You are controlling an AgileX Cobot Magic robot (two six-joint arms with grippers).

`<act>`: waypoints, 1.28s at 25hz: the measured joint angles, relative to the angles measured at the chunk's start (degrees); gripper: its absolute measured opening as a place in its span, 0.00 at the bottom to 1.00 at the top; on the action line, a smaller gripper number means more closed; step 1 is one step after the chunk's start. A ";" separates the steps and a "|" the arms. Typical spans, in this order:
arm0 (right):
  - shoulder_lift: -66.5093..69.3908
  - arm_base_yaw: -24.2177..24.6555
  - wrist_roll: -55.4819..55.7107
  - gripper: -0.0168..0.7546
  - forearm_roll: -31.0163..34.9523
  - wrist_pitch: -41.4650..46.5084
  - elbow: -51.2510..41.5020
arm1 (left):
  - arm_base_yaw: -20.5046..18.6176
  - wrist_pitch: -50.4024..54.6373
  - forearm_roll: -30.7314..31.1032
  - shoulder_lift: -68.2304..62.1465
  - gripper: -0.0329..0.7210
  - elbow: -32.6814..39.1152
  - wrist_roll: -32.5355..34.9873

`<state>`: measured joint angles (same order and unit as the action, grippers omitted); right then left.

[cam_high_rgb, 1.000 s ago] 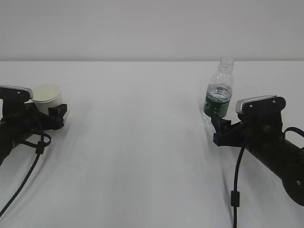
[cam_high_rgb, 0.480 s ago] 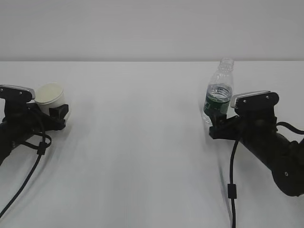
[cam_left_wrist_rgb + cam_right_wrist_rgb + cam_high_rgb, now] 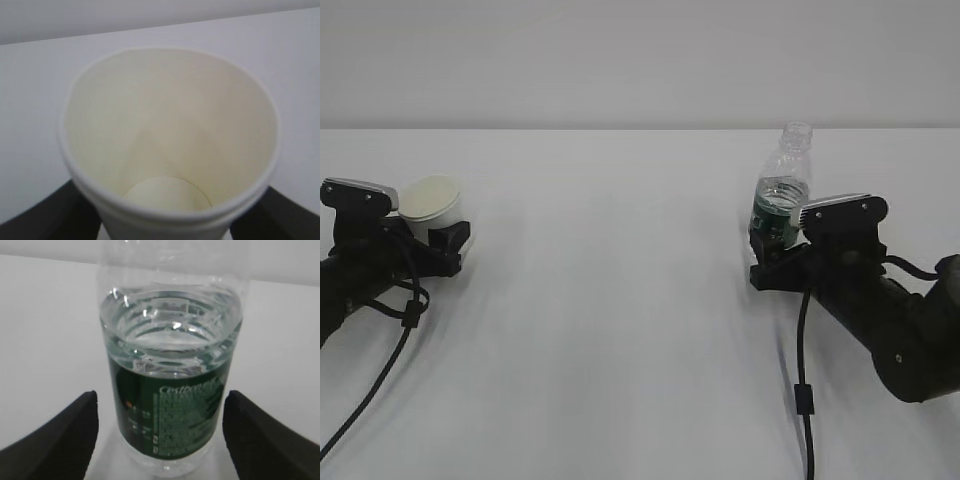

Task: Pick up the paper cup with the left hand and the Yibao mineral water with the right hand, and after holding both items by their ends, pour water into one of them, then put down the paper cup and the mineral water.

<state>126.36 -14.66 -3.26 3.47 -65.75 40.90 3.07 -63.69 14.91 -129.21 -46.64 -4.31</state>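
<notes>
Cup and bottle bracketed by the two tools on a bare white desk (image 3: 620, 330).

At the far left of the exterior view the paper cup (image 3: 430, 205) is seen tilted, its mouth turned toward the camera, with the left tool (image 3: 438, 240) set around its lower part; in the left wrist view the black fingers (image 3: 55, 212) are pressed close at both sides of the cup's base (a firm hold cannot be confirmed). At the right, the Yibao mineral water (image 3: 782, 190) is stood upright, uncapped, partly filled. The right tool (image 3: 772, 258) is spread open, its fingers (image 3: 60, 437) kept clear of the label on either side. Black cables (image 3: 804, 380) are trailed across the desk; a pale wall (image 3: 640, 60) is seen behind.
</notes>
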 joint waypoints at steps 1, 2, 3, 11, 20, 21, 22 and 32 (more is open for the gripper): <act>0.27 0.00 -0.13 0.79 0.00 0.00 0.59 | 0.00 0.00 0.10 0.00 0.70 0.00 0.00; 0.54 0.00 -0.13 0.79 0.00 0.00 1.11 | 0.00 0.00 0.08 0.00 0.70 0.00 0.00; 0.64 0.00 -0.13 0.79 0.00 0.00 1.37 | 0.00 0.00 0.08 0.00 0.70 0.00 0.00; 3.27 0.00 -0.25 0.79 0.05 0.10 4.84 | 0.00 0.00 0.21 0.00 0.70 0.00 0.00; 3.57 0.00 -0.50 0.79 0.05 3.52 8.07 | 0.00 0.00 1.55 0.00 0.70 0.00 -0.02; 3.57 0.00 -0.59 0.79 0.05 4.11 8.35 | 0.00 0.00 2.00 0.00 0.70 0.00 -0.02; 3.57 0.00 -0.63 0.79 0.05 4.79 8.67 | 0.00 0.00 2.24 0.00 0.70 0.00 -0.02; 3.57 0.00 -0.97 0.79 0.33 7.77 8.94 | 0.00 0.00 2.83 0.00 0.70 0.00 -0.02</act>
<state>129.92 -14.66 -4.23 3.80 -57.98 49.84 3.07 -63.69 17.74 -129.21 -46.64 -4.34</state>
